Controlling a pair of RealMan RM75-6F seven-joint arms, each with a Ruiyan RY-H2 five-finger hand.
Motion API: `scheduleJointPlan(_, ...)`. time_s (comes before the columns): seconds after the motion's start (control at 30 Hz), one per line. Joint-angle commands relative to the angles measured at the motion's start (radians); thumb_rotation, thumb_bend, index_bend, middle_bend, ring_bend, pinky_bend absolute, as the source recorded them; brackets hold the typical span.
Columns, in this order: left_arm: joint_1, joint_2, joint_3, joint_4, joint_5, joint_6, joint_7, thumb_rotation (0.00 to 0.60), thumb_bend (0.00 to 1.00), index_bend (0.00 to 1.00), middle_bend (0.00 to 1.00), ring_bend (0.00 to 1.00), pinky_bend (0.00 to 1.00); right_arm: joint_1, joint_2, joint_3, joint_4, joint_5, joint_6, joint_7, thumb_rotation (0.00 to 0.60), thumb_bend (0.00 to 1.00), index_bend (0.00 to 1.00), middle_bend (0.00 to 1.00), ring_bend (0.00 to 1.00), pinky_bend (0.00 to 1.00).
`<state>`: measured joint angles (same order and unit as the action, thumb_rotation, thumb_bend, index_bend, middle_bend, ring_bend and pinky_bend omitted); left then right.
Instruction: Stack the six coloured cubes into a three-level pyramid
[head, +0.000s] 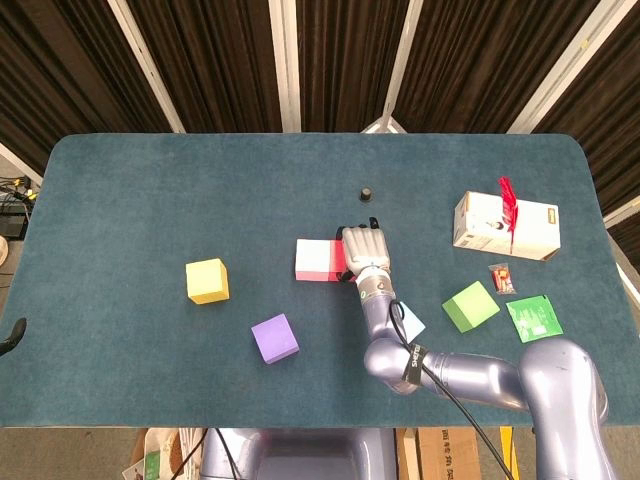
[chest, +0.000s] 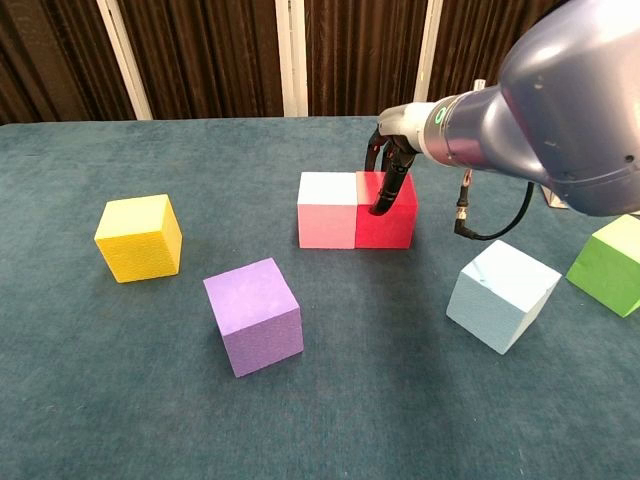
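Red cube (chest: 387, 212) sits flush against the pink cube (chest: 328, 209) near table centre, faces touching and tops level; reads as the start of the pyramid's bottom row, which needs three cubes side by side. Right hand (head: 364, 252) covers the red cube from above in the head view; in the chest view its dark fingers (chest: 383, 193) drape down the cube's front and top. Fingers curl around the cube, moderately closed, so I judge it gripping or at least pressing the cube into place against the pink one; whether the grip has slackened, cannot tell. Left hand just shows at the left edge of the head view. Remaining cubes lie scattered and single: yellow cube (chest: 139, 236) far left, purple cube (chest: 253, 315) in front of the pair, pale blue cube (chest: 501, 294) tilted just under the right forearm, green cube (chest: 609, 264) at the right edge. Nothing is stacked yet. Cardboard box (head: 505, 226) and a green packet (head: 533, 318) sit well off to the right.
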<state>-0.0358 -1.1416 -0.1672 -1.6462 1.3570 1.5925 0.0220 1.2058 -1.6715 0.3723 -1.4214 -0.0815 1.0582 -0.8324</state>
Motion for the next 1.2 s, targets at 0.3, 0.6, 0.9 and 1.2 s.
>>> scheduleJointPlan(0.3,0.000,-0.002,0.000,0.000,0.000,0.001,0.004,0.600,0.36,0.14,0.00,0.00,0.00,-0.007,-0.001,0.005,0.004,-0.004,-0.008,-0.001,0.600,0.24,0.32,0.44,0.23,0.00)
scheduleJointPlan(0.6,0.000,-0.003,0.000,0.000,-0.002,0.001,0.006,0.600,0.36,0.14,0.00,0.00,0.00,-0.010,0.001,0.008,0.000,-0.002,-0.012,-0.005,0.600,0.24,0.32,0.42,0.22,0.00)
scheduleJointPlan(0.9,-0.001,-0.003,-0.001,-0.002,-0.006,-0.001,0.009,0.600,0.36,0.14,0.00,0.00,0.00,-0.011,0.003,0.009,-0.001,-0.001,-0.022,-0.007,0.600,0.24,0.32,0.38,0.19,0.00)
scheduleJointPlan(1.2,0.000,-0.002,-0.002,-0.005,-0.011,-0.002,0.012,0.600,0.36,0.14,0.00,0.00,0.00,-0.012,0.006,0.009,-0.007,0.003,-0.027,-0.011,0.600,0.24,0.26,0.27,0.13,0.00)
